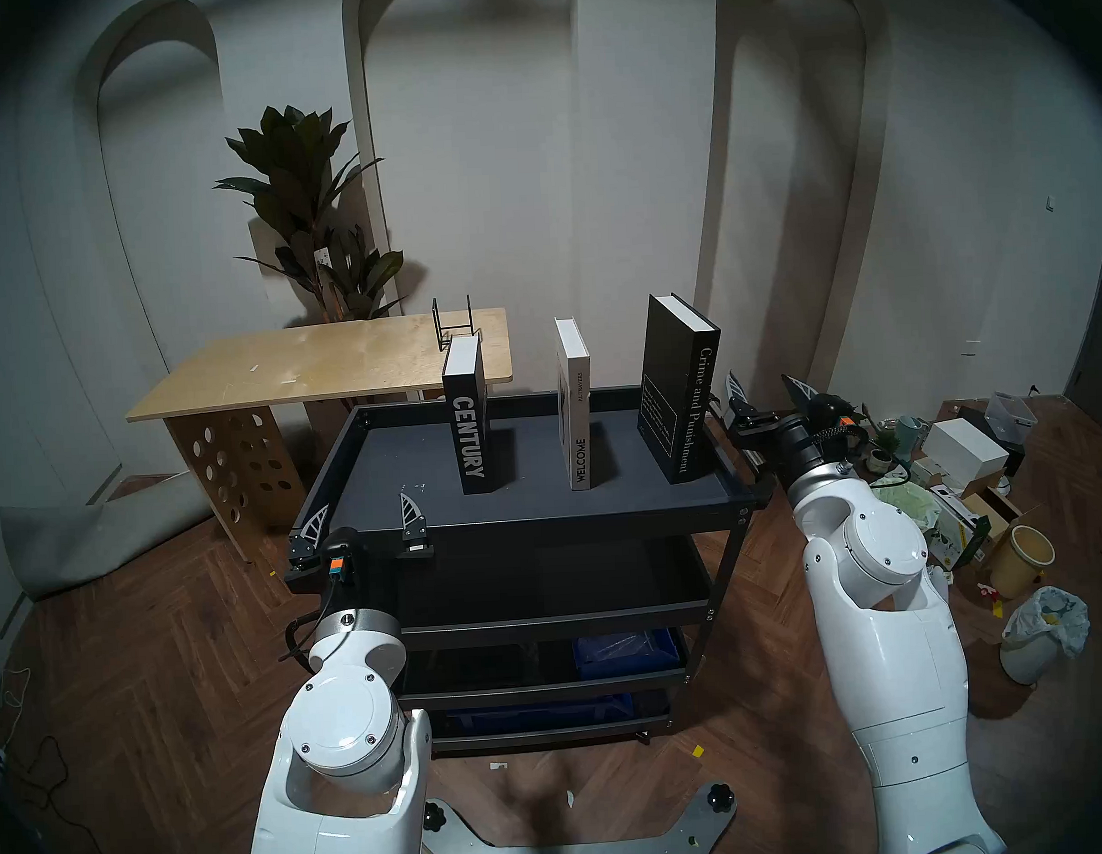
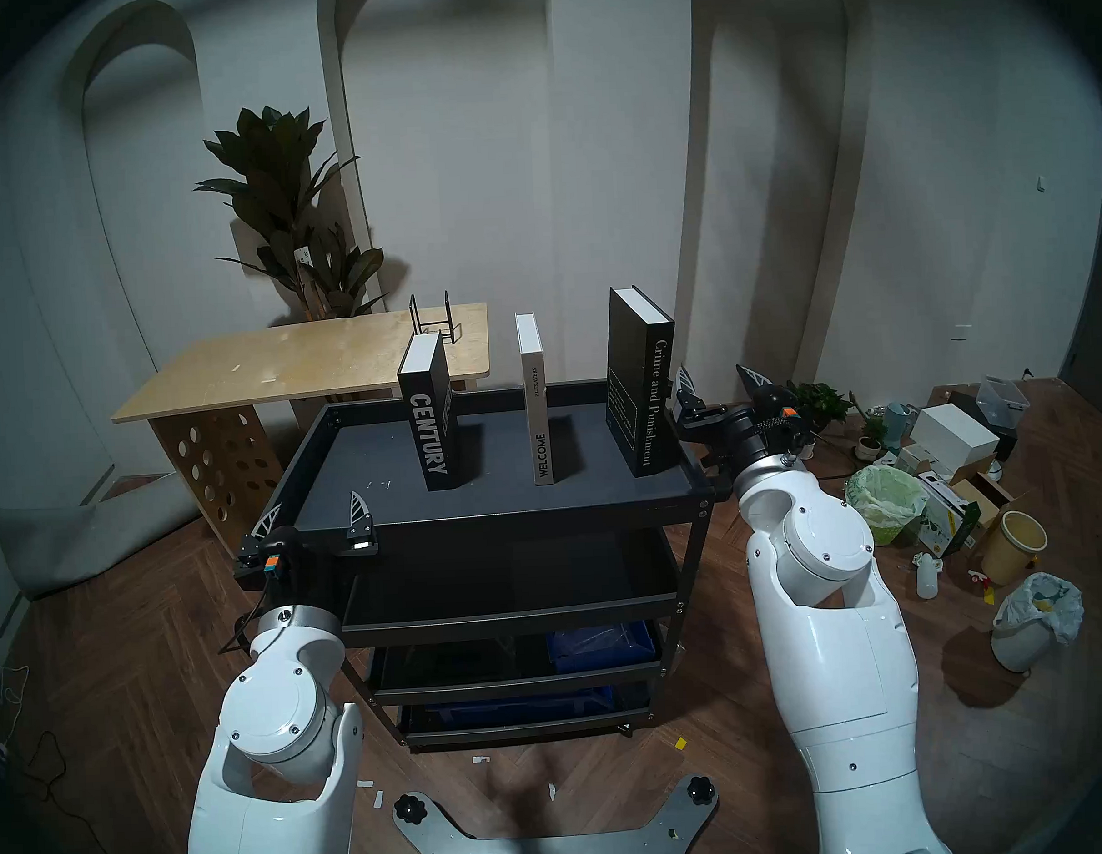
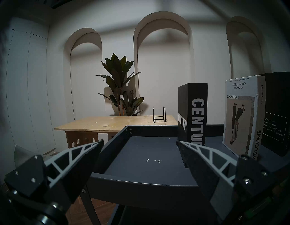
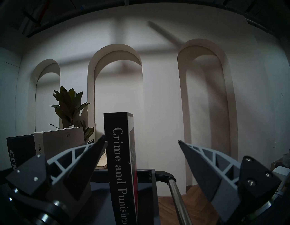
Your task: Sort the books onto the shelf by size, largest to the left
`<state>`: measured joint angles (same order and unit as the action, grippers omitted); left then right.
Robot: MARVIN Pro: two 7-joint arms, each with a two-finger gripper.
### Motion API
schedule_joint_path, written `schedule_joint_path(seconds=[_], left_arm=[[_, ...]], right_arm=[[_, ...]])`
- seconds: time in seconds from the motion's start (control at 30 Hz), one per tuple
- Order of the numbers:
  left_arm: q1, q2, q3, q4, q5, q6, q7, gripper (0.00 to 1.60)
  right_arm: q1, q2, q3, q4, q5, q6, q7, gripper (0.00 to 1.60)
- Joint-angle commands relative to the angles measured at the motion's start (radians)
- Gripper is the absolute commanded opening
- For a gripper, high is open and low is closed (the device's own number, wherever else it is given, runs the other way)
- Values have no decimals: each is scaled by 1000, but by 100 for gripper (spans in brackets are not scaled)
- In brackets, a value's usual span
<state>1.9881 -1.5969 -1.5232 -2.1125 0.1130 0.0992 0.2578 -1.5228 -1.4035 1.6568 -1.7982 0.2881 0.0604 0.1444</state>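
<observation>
- Dark grey rimmed shelf (image 1: 412,486) on top of a black multi-tier cart (image 1: 725,573), at the centre of the head views.
- Three books upright on it in a row, well apart from each other, spines toward the robot.
- Thick black "CENTURY" (image 1: 469,420) at the left of the row, about 11 o'clock from the shelf's middle.
- Slim white "WELCOME" (image 1: 574,406) in the middle, about 12 o'clock; front cover upside down in the left wrist view (image 3: 241,116).
- Tall black "Crime and Punishment" (image 1: 676,389) at the right end, about 2 o'clock, close to the shelf's right rim.
- So far: shortest book leftmost, tallest rightmost.
- Left claw (image 1: 363,516) spread wide, empty, level at the shelf's near-left corner, about 7 o'clock; one finger inside the rim, the other outside it; apart from all books.
- In the left wrist view, the same wide claw (image 3: 139,146) over the bare left part of the shelf, "CENTURY" (image 3: 192,114) beyond the right finger.
- Right claw (image 1: 764,388) spread wide, empty, just off the shelf's right side, about 3 o'clock, beside "Crime and Punishment".
- In the right wrist view, that book's spine (image 4: 120,165) between the spread fingers, nearer the left one; contact impossible to tell; the cart's metal side handle (image 4: 175,193) below.
- Light plywood desk (image 1: 319,364) behind the cart at 11 o'clock, with a black wire rack (image 1: 455,329) on its right end.
- Potted plant (image 1: 312,225) behind the desk against the arched white wall.
</observation>
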Motion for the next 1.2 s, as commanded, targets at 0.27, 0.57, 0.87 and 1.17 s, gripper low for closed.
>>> schedule_joint_path(seconds=[0.27, 0.57, 0.87, 1.17], left_arm=[[-28, 7, 10, -19, 2, 18, 34, 160], [-28, 12, 4, -16, -9, 20, 36, 160], [-22, 20, -13, -18, -28, 18, 37, 160], [-14, 29, -26, -19, -48, 14, 32, 160]], right_arm=[[131, -20, -25, 47, 10, 6, -15, 160], [167, -42, -62, 101, -11, -28, -42, 160], [208, -64, -100, 159, -40, -59, -72, 160], [270, -79, -126, 239, -75, -99, -110, 160]])
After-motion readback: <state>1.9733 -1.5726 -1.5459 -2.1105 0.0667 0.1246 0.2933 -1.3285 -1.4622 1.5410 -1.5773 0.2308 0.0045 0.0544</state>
